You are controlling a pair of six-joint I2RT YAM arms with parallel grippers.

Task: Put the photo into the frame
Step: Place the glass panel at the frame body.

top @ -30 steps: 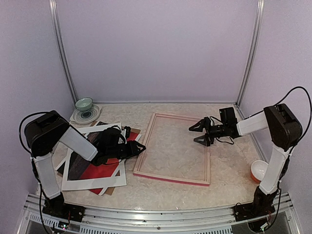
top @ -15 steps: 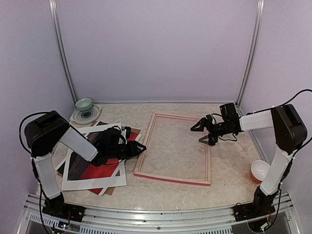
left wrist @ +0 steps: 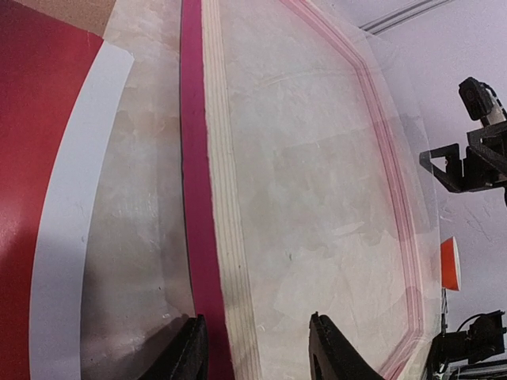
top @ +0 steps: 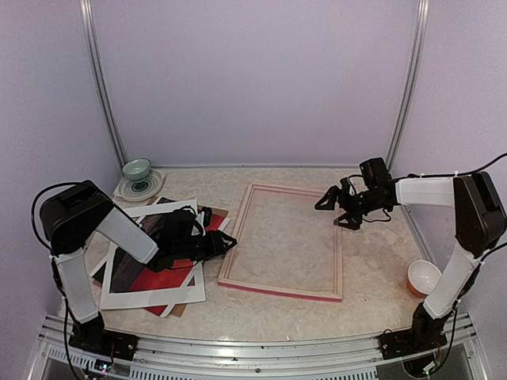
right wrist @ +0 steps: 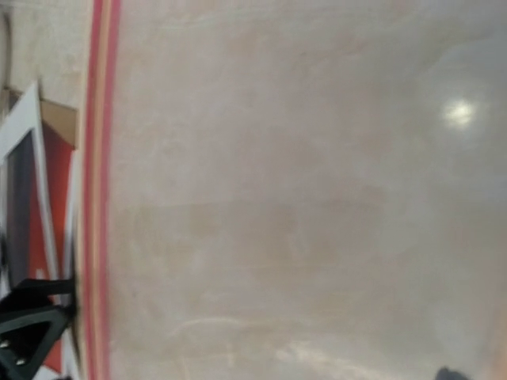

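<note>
The frame (top: 281,290) lies flat in the middle of the table (top: 372,265), pale wooden back up (its pink shows only along the edges). Just to its left is a loose stack. There the photo (top: 162,277), red sky showing, lies under a white mat (top: 150,299) set askew, and a brown board (left wrist: 75,12) peeks out beneath. The photo is outside the frame.

The left arm reaches low across that stack to put the left gripper (top: 226,241) at the frame's left rail. In the wrist view its jaws are partly open with the rail (left wrist: 207,198) between them, though contact cannot be made out.

The right gripper (top: 327,214) hangs over the frame's right side near the far corner, jaws parted and holding nothing.

A green bowl (top: 136,168) stands on a plate (top: 141,190) in the far left corner. An orange cup (top: 421,277) sits by the right arm's base.
</note>
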